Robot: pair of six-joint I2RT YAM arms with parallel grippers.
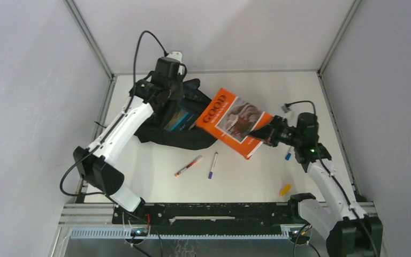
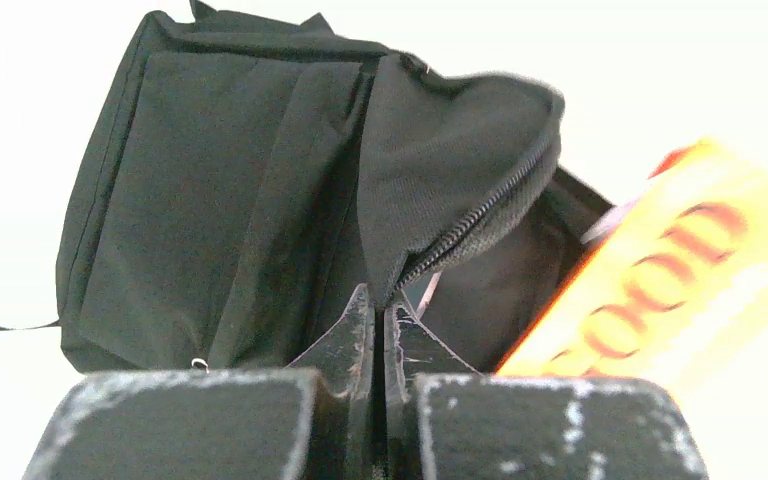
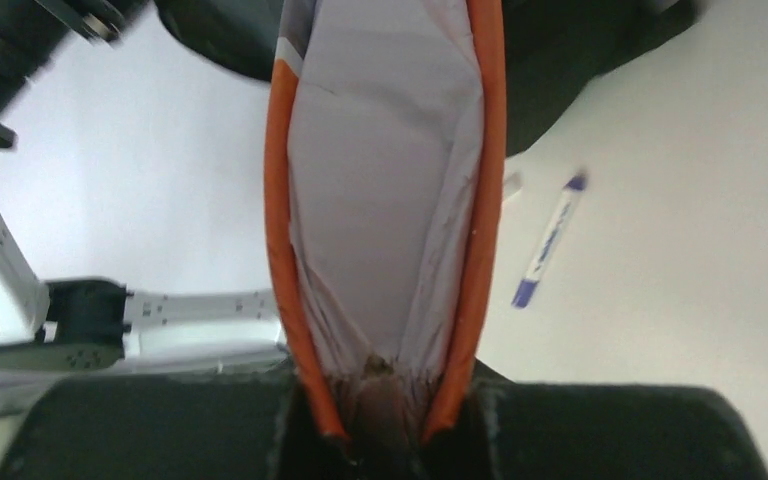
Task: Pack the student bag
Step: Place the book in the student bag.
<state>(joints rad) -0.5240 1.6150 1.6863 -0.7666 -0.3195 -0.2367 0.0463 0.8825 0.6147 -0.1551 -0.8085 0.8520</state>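
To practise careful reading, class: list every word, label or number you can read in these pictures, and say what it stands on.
"GOOD": large letters on the cover of the orange book.
Smaller lines on that cover: too small to read.
Blue book in the student bag: label unreadable.
Red pen, blue pen: print too small.
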